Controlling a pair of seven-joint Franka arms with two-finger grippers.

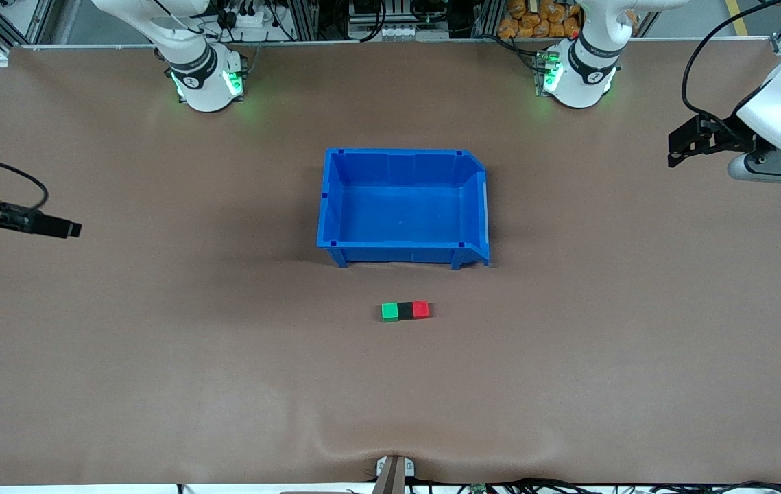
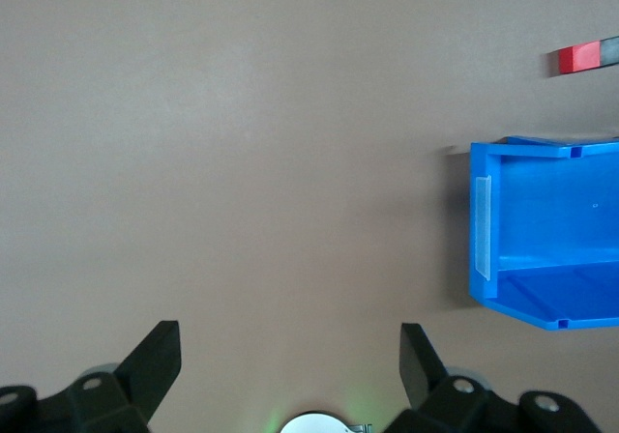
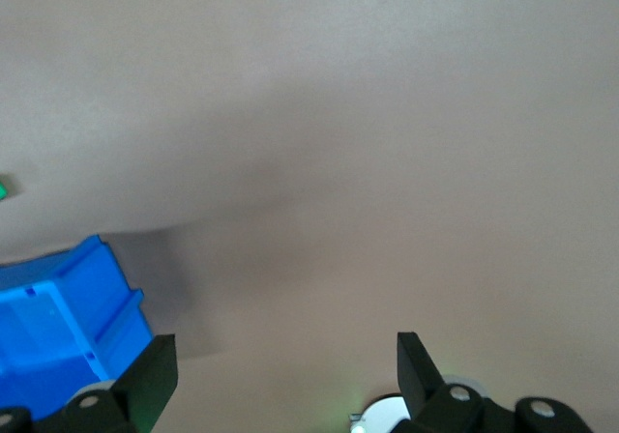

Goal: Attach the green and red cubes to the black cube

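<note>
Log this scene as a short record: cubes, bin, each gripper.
cubes: green cube, black cube, red cube touching in a row, black in the middle
bin: blue bin, empty, farther from the front camera than the row
left gripper: open, waiting at its end of the table
right gripper: open, moving back toward its end

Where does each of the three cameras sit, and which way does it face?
Front view: high across the table, facing both arm bases; shows blue bin, green cube, black cube, red cube.
Left wrist view: over the table, looking down; open left gripper, the bin, red cube.
Right wrist view: likewise; open right gripper, bin corner.
All share the bin.
</note>
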